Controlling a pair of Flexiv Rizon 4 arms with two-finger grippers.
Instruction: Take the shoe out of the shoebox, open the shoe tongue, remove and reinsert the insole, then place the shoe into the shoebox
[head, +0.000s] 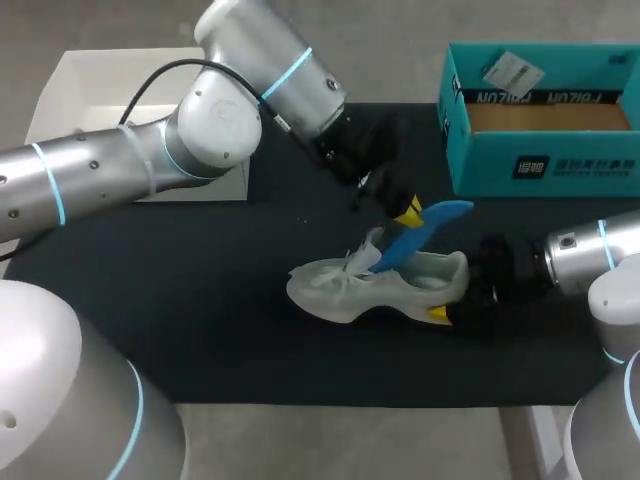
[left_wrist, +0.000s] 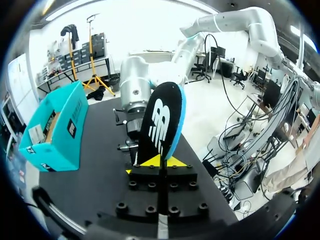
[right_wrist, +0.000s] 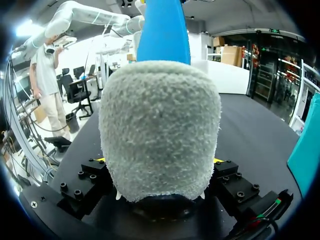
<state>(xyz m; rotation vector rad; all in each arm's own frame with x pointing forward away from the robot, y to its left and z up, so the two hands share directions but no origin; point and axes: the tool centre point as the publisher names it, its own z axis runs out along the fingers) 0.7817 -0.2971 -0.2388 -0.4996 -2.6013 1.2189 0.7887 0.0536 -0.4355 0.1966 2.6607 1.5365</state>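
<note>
A pale grey shoe (head: 375, 285) stands on its sole on the black mat, toe pointing left. My right gripper (head: 455, 300) is shut on its fuzzy heel (right_wrist: 160, 125), one finger on each side. The blue insole (head: 425, 232) slants up out of the shoe's opening, its lower end still inside. My left gripper (head: 405, 212) is shut on the insole's upper part; in the left wrist view its yellow tips (left_wrist: 160, 161) pinch the insole's dark printed face (left_wrist: 160, 125). The insole (right_wrist: 164, 35) rises behind the heel in the right wrist view. The teal shoebox (head: 540, 150) stands open at the back right.
A white box lid (head: 90, 95) lies at the back left, partly under my left arm. The black mat (head: 200, 300) covers the table's middle. The shoebox (left_wrist: 55, 125) holds a small paper tag (head: 510, 72) at its far edge.
</note>
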